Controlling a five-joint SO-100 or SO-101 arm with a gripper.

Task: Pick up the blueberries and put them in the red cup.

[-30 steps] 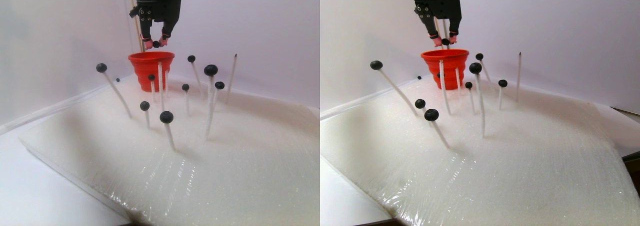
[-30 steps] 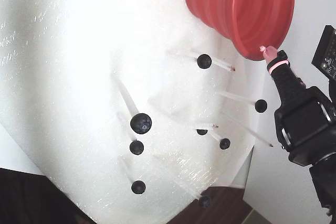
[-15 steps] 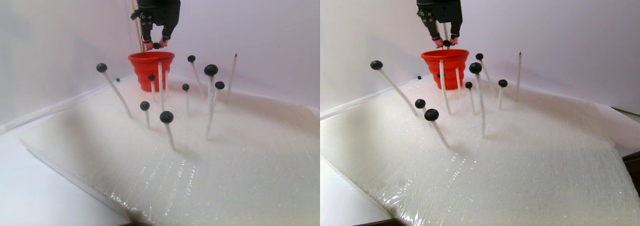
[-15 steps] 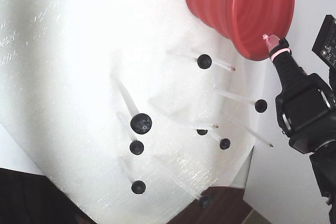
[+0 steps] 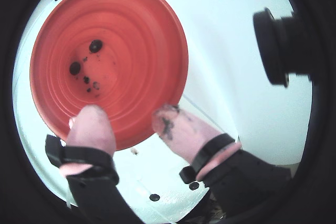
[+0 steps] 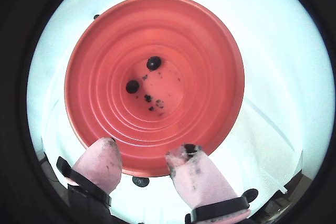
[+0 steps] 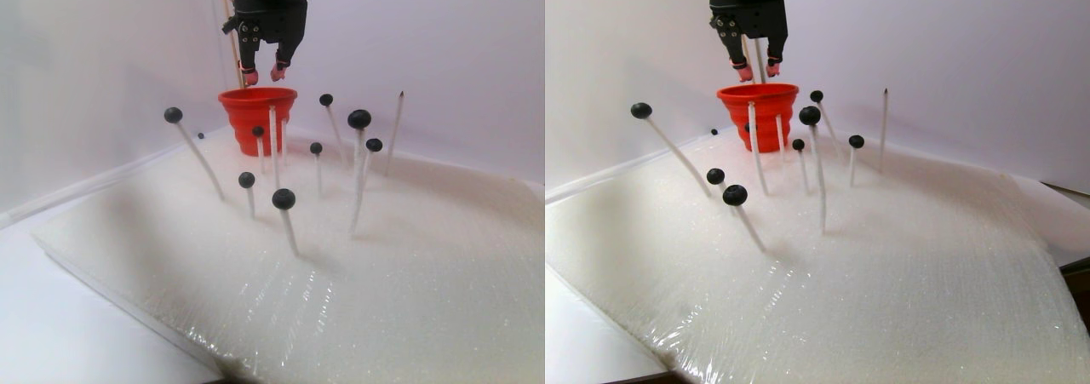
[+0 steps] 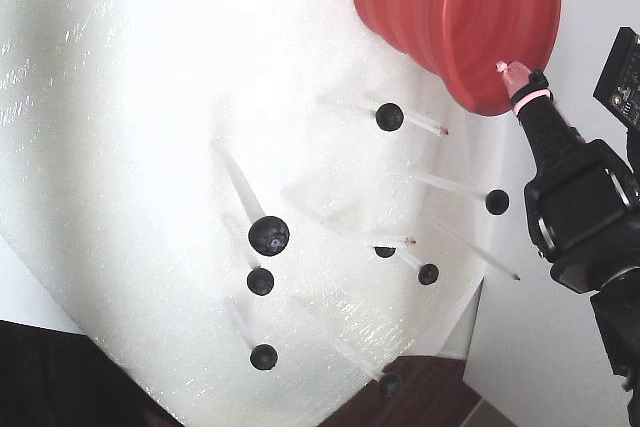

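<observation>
Wrist views are filled by the red cup (image 6: 105, 51), 2 blueberries (image 6: 153, 63) seen on its bottom; the gripper (image 6: 147, 162) is held parted and empty at lower center.

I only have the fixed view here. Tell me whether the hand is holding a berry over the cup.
Observer: No. In a wrist view the hand is open, with nothing between its pink fingers.
Operator: Report what's inside the red cup.
Observer: Two blueberries lie on the floor of the red cup, with a few dark specks beside them.
Operator: Give me the hand's height.
Observer: In the stereo pair view it hangs clear above the rim, not touching it.
</observation>
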